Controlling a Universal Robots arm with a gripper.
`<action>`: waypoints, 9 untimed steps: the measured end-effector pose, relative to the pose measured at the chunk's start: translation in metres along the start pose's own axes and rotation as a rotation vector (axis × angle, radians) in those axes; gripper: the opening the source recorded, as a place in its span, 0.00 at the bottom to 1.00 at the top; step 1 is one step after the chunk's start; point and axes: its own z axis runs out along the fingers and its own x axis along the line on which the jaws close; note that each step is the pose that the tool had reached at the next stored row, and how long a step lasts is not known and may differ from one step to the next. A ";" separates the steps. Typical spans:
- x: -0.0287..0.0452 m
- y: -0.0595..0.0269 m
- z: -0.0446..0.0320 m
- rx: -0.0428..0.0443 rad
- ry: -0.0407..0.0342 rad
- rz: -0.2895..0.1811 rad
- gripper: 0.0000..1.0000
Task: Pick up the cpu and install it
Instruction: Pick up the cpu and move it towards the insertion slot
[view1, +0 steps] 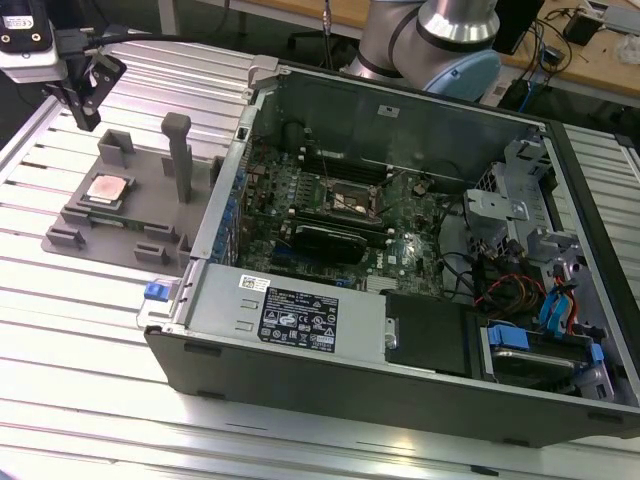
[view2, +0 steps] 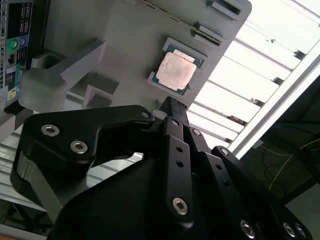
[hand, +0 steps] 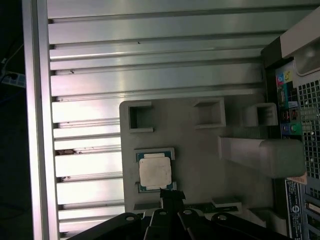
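Black gripper (view2: 168, 102) links converge to a single tip in both wrist views; I read my jaws as closed on nothing.

Copper-pink cpu (view2: 176, 70) sits just beyond that tip, flat in its recess on the grey fixture (view2: 100, 30). No contact: in the exterior view my gripper (view1: 88, 105) hangs above the fixture's (view1: 150, 225) far edge, apart from the cpu (view1: 107, 189).

Progress, as I judge it: none of the work is done. The cpu is not yet lifted, and both pick-up and install remain.

View notes:
- The first wrist view puts the tip (hand: 172, 194) next to one edge of the cpu (hand: 155, 172), but says little about height.
- The exterior view supplies that height gap. It also shows the fixture's upright post (view1: 178, 150), and beyond it the open computer case (view1: 400, 100) on the aluminium table (view1: 80, 330), with the motherboard socket (view1: 352, 200) waiting inside.
- The wrist views catch no more than the case's rear ports.
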 end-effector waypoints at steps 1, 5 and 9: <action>0.0000 0.0000 0.0000 0.0000 0.0000 0.000 0.11; 0.0000 0.0000 0.0001 -0.0001 0.0000 0.000 0.11; 0.0056 -0.0006 0.0050 -0.0001 -0.0001 0.000 0.11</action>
